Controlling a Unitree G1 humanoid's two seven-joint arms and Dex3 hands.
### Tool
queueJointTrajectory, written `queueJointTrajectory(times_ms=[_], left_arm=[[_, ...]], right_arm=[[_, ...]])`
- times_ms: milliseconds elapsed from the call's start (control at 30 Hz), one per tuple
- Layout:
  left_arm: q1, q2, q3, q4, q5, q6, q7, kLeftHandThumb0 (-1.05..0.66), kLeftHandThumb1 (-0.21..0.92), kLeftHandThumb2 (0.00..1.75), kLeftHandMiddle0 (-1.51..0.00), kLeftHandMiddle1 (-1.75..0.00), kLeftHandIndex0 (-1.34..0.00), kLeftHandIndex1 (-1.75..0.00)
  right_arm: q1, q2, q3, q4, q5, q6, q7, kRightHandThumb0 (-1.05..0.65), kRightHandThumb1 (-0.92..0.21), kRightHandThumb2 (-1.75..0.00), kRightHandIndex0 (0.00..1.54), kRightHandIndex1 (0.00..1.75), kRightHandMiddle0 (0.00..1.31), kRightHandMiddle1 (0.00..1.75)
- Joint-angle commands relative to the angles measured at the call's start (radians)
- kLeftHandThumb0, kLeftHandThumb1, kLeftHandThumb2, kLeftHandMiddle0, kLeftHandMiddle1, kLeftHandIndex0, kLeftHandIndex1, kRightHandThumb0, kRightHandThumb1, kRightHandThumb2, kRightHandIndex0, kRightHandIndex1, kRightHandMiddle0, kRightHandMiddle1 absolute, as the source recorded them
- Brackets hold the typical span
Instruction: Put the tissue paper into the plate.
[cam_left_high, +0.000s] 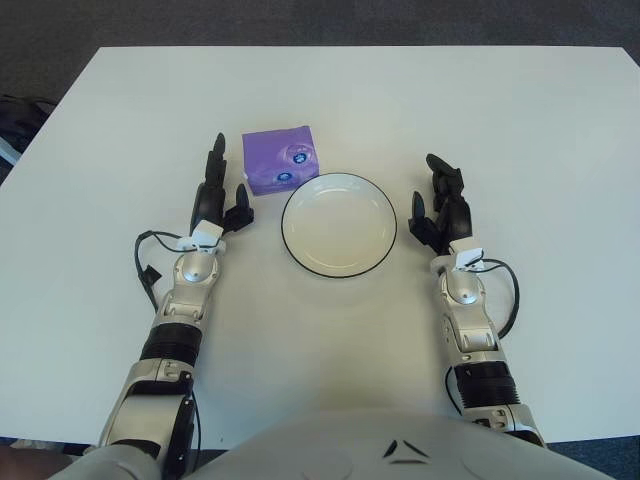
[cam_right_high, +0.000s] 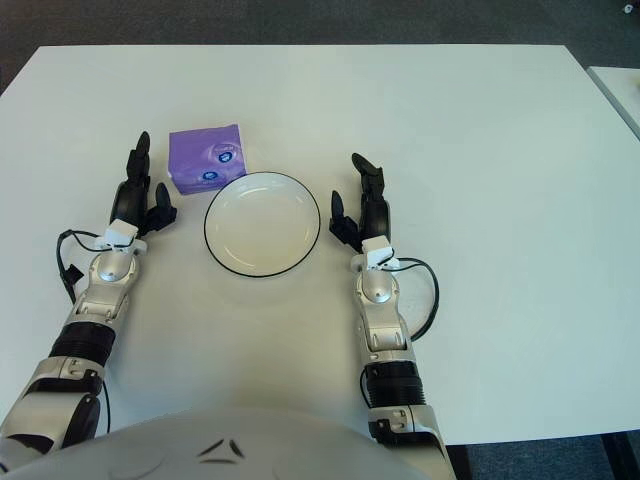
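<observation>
Beside the purple tissue pack (cam_left_high: 281, 159), the left hand (cam_left_high: 220, 196) rests open and empty, well placed to grasp it; the plate (cam_left_high: 338, 224) sits adjacent, the right hand (cam_left_high: 442, 208) open, idle

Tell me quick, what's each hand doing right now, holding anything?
Left hand: open, holding nothing, on the white table beside the purple tissue paper pack.
Right hand: open, holding nothing, right of the black-rimmed white plate.

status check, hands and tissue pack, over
Left hand open beside purple tissue pack, not touching. Right hand open right of plate. Pack outside the plate's far-left rim. Nothing between.
</observation>
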Motion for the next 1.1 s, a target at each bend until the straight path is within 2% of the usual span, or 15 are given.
queueJointTrajectory(times_ms=[0, 800, 1067], left_arm=[[0.151, -0.065, -0.030, 0.091, 0.015, 0.012, 0.019, -0.88, 0.92, 1.07, -0.02, 0.00, 0.00, -0.10], [0.152, -0.062, 0.000, 0.080, -0.012, 0.003, 0.020, -0.86, 0.92, 1.04, -0.04, -0.01, 0.00, -0.10], [0.154, -0.057, 0.027, -0.012, -0.007, 0.022, 0.044, -0.84, 0.92, 1.03, -0.05, -0.01, 0.00, -0.14]], right_arm=[[0.074, 0.000, -0.008, 0.049, 0.014, 0.067, 0.008, -0.63, -0.92, -0.71, 0.27, 0.16, 0.00, 0.58], [0.073, 0.005, -0.003, 0.053, 0.014, 0.064, 0.004, -0.62, -0.92, -0.70, 0.27, 0.16, 0.00, 0.58], [0.069, 0.008, -0.001, 0.058, 0.010, 0.064, 0.001, -0.62, -0.92, -0.69, 0.28, 0.16, 0.00, 0.59]])
